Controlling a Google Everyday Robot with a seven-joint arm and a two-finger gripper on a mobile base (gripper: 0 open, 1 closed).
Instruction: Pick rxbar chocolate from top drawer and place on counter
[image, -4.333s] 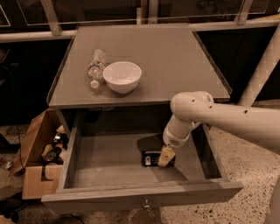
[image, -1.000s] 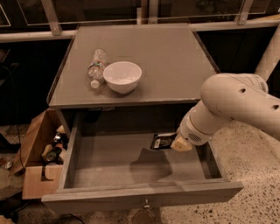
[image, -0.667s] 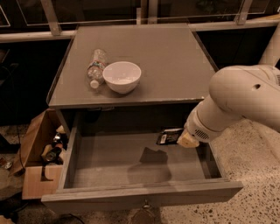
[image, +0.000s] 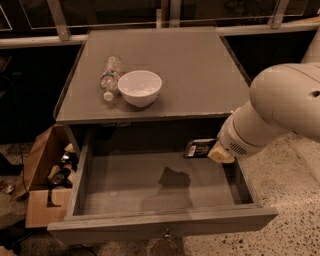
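Observation:
My gripper (image: 212, 150) is shut on the rxbar chocolate (image: 198, 148), a small black bar with a pale label patch, and holds it in the air above the right part of the open top drawer (image: 150, 187), just below the counter's front edge. The bar sticks out to the left of the fingertips. My big white arm (image: 280, 107) comes in from the right and hides the drawer's right rear corner. The drawer floor under the bar is bare, with the arm's shadow on it. The grey counter (image: 200, 70) lies above and behind.
A white bowl (image: 142, 87) and a clear plastic bottle (image: 111, 76) lying on its side sit on the counter's left front part. A cardboard box (image: 47, 187) with clutter stands on the floor left of the drawer. A railing runs behind the counter.
My gripper has lifted the bar off the drawer floor and carried it up and to the right. The arm has swung closer to the camera. Bowl and bottle have not moved.

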